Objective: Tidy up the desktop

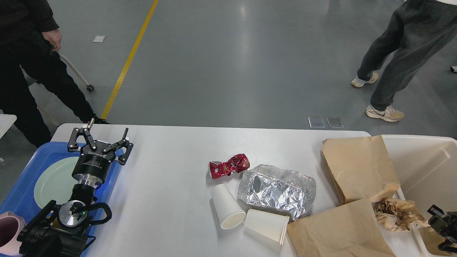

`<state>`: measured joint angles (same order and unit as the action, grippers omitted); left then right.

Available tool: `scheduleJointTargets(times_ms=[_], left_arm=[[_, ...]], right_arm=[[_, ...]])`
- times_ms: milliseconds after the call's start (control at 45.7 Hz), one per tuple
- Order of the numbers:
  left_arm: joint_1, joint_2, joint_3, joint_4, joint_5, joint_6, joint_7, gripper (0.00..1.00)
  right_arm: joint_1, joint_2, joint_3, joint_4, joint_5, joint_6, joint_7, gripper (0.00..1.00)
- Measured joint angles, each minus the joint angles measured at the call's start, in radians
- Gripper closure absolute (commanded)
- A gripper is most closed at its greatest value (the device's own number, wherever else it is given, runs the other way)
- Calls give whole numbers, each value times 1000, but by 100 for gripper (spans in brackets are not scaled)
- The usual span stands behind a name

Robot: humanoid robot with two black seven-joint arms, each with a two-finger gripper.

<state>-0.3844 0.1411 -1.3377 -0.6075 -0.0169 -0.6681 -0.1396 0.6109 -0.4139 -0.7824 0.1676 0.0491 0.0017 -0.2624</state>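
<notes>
The white desktop (pixel 167 200) carries a crushed red can (pixel 229 165), a crumpled sheet of foil (pixel 276 190), and two white paper cups on their sides (pixel 227 210) (pixel 267 225). Two brown paper bags (pixel 358 167) (pixel 339 232) lie at the right, with crumpled brown paper (pixel 398 214) by the bin's edge. My left gripper (pixel 108 126) stands open and empty over the tray's right rim at the far left. My right gripper (pixel 442 223) shows small and dark at the lower right, over the bin, next to a brown paper scrap.
A blue tray (pixel 21 192) at the left holds a pale green plate (pixel 53 182) and a pink cup (pixel 9 232). A cream bin (pixel 425 160) stands at the right. Two people stand on the floor beyond the table.
</notes>
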Motion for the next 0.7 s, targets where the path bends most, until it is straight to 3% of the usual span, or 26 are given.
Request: scheduleJointTargets(times_ms=[175,372,700], left_arm=[[0,0,0,0,0,0,0,4],[1,0,0,0,0,0,0,4],[-1,0,0,0,0,1,0,4]], right_arm=[[48,-35,0,73,-1,7,-3,0],[255,-147,-53,302,-24,64,-14,0],[862,-177,-539,694,-57,337,-17,0]])
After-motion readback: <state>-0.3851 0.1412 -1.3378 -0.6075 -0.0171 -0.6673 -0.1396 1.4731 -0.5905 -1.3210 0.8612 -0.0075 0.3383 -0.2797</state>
